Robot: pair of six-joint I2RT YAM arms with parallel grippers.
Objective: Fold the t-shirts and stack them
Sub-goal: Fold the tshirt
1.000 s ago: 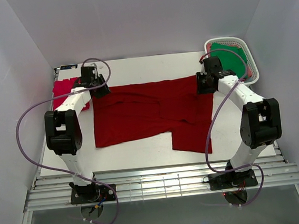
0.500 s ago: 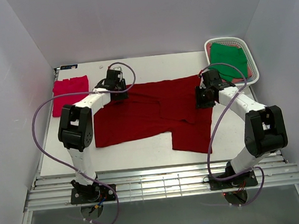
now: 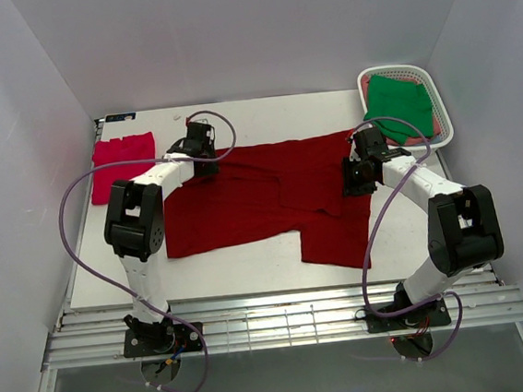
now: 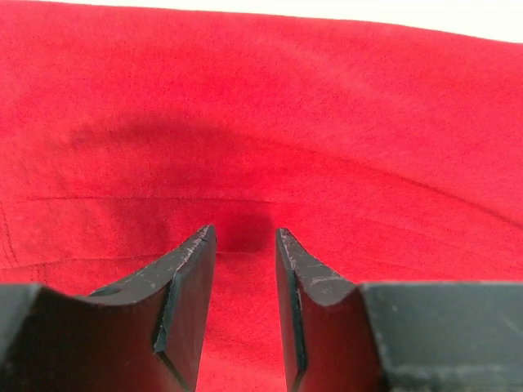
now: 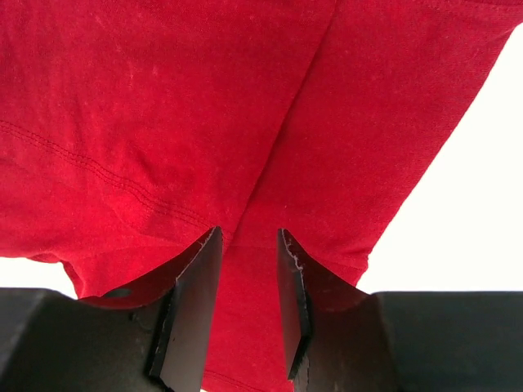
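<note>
Dark red t-shirt (image 3: 262, 196) | white table (image 3: 263, 117), pale walls (image 3: 246, 31) | left tool (image 4: 243, 232) part open, empty

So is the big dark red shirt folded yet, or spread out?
Spread out: the dark red shirt lies wide and uneven across the table, far larger than the compact pinkish-red shirt.

The large dark red t-shirt (image 3: 262, 196) lay spread flat across the middle of the worktop (image 3: 263, 117), unfolded for the most part and lightly creased. Its long side ran left to right, and one section reached toward the near edge at its right end. A layered flap with a stitched hem lay over its right half. The pinkish-red t-shirt (image 3: 121, 163) sat folded in a neat rectangle at the far left corner. The green t-shirt (image 3: 399, 104) lay loosely bunched in the white basket (image 3: 447, 127) at the far right corner.
</note>
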